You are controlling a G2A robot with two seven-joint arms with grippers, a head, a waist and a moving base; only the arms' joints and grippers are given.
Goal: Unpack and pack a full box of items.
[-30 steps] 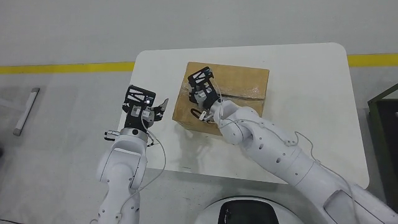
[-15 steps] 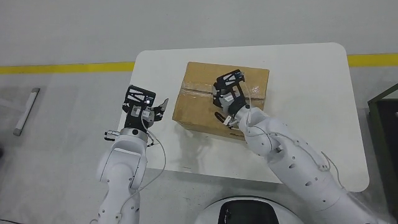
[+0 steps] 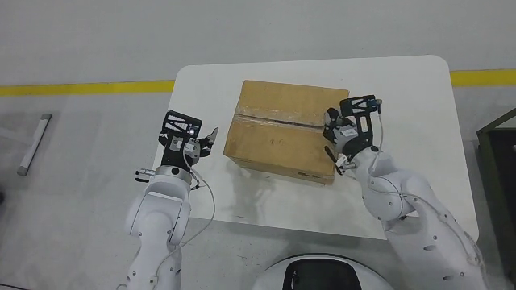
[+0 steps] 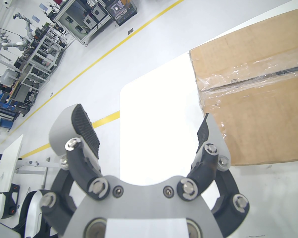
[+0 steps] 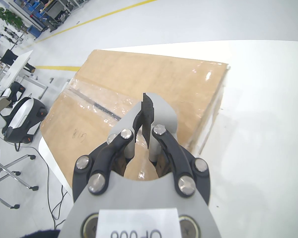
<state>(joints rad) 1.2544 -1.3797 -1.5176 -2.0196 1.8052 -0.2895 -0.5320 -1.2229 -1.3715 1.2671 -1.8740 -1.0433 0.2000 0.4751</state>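
Your right claw (image 5: 145,111) has its fingers pressed together with nothing between them, and it hangs over the right end of the cardboard box (image 3: 282,129). A white label (image 5: 137,223) sits on its mount, with the print cut off at the edge. Your left claw (image 4: 141,117) is spread wide and empty, over the worktop (image 3: 403,89) just beside the box's left end. The box lies shut in the middle of the worktop, with a strip of clear tape (image 5: 99,100) running along its top seam. A small handwritten scrawl (image 5: 79,133) in dark ink marks the top near the seam; you cannot read it.
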